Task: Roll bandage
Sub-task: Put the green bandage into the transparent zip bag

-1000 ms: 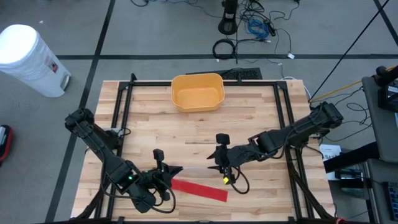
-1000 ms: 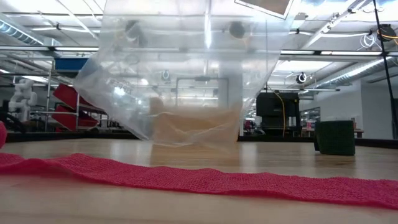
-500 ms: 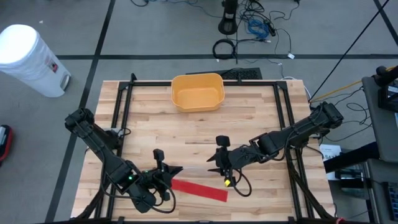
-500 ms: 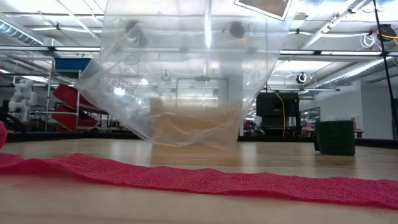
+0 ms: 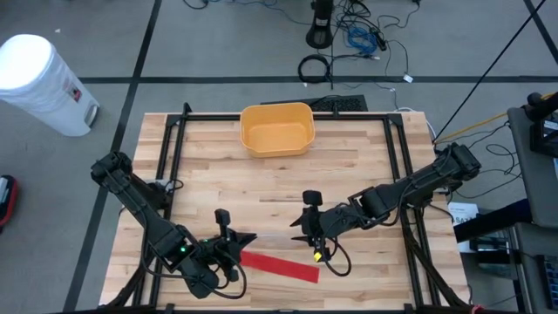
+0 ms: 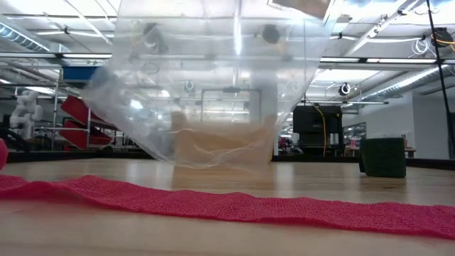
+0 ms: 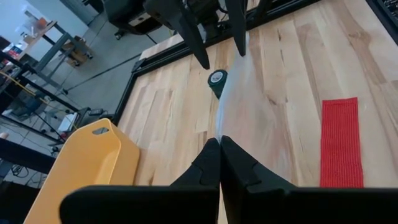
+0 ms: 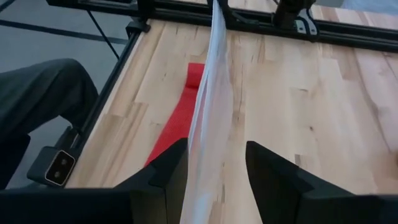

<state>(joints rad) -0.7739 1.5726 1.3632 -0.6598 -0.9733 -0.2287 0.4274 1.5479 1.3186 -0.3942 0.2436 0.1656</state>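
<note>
The high view shows the whole table (image 5: 349, 166): the red bandage (image 5: 279, 265) lies flat and unrolled near the front edge, an orange bin (image 5: 276, 128) stands at the far edge, and a white container (image 5: 39, 83) stands on the floor beyond the table's left side; the clear plastic bag (image 5: 275, 240) is barely visible here, stretched between the 2 arms just behind the bandage. The low view alone shows the bag (image 6: 206, 85) plainly: it hangs above the table, transparent and open-bottomed, with the bandage (image 6: 234, 205) running across the foreground as a rippled strip; a dark green block (image 6: 382, 157) sits far off at the right.

The left gripper (image 5: 234, 242) is at the bandage's left end; the left wrist view shows its jaws pressed fully together on the edge of the bag (image 7: 239, 93), with the bandage (image 7: 339, 143) lying flat beside the film and apart from it.

The right gripper (image 5: 307, 234) is just behind the bandage's right end; the right wrist view shows its jaws spread moderately wide with the bag's film (image 8: 210, 106) running between them; whether the fingers (image 8: 166, 174) press the film cannot be told; the bandage (image 8: 180, 118) lies on the table beyond; a person's dark trouser leg (image 8: 37, 106) shows off the table's edge.
</note>
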